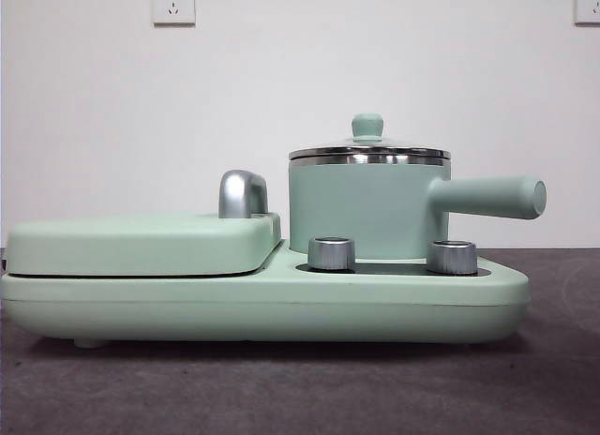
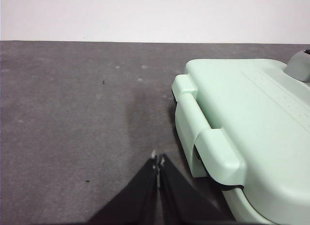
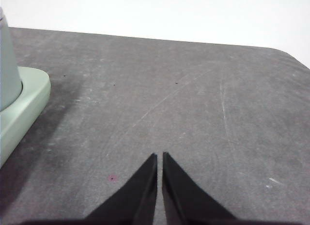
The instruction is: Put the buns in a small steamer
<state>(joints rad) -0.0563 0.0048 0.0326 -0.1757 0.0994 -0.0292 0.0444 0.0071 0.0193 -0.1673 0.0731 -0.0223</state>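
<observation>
Waiting at the start: no buns are in view, so your whole task remains.
Left gripper (image 2: 158, 159) and right gripper (image 3: 160, 154), jaws pressed together, hang empty over table (image 3: 193, 104) flanking the small steamer (image 1: 367, 207), whose lid (image 1: 368, 146) is on.

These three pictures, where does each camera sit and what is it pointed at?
Front view: low, at table height, looking level at the small steamer beside the griddle plate; no arm shows.
Left wrist view: on the left arm, facing the table and griddle plate; left gripper fingers closed.
Right wrist view: on the right arm, facing bare table; right gripper closed.
Shared: the green appliance.
</observation>
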